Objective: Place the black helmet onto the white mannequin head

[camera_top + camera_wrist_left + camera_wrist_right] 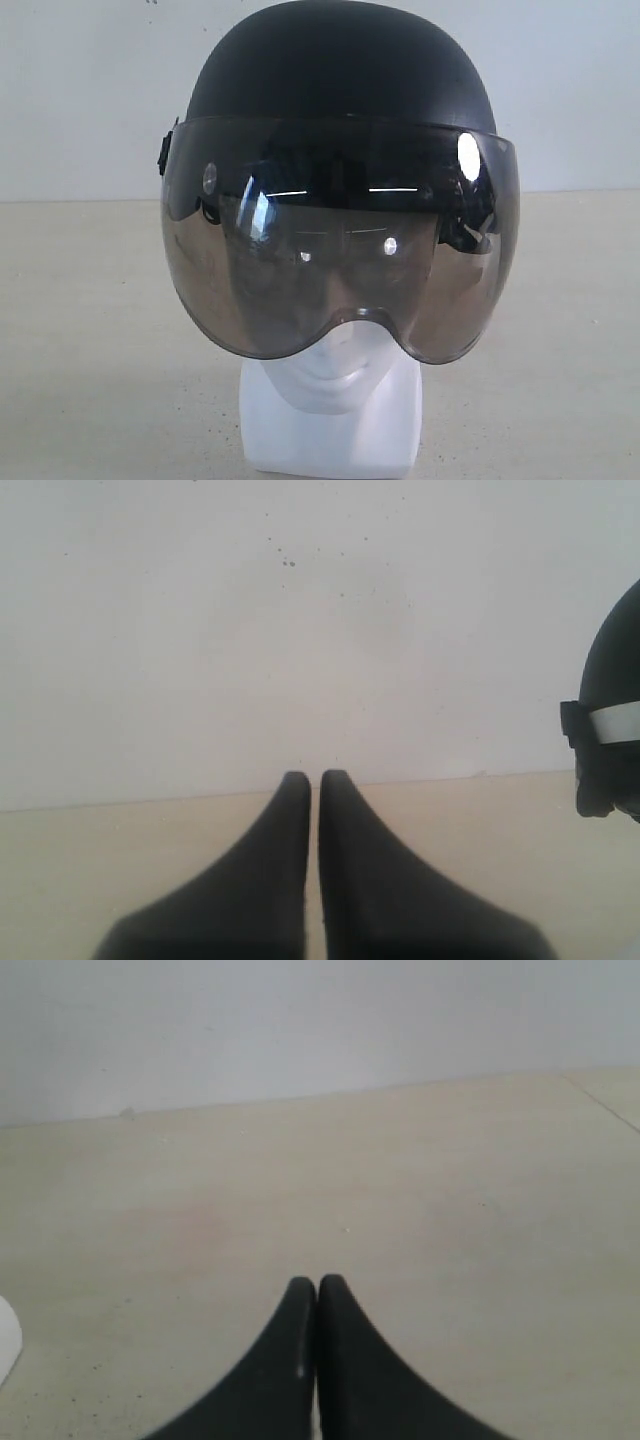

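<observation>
The black helmet (340,70) sits on top of the white mannequin head (335,420) in the exterior view, its smoke-tinted visor (340,240) hanging over the face down to the mouth. No arm shows in that view. In the left wrist view my left gripper (315,777) is shut with nothing in it, and the helmet's side (610,710) shows at the frame's edge, apart from the fingers. My right gripper (317,1282) is shut and empty above the bare table; a white sliver (6,1345) at the frame's edge may be the head's base.
A beige table (90,330) carries the head, and a white wall (80,90) stands close behind it. The wall also fills the upper part of both wrist views.
</observation>
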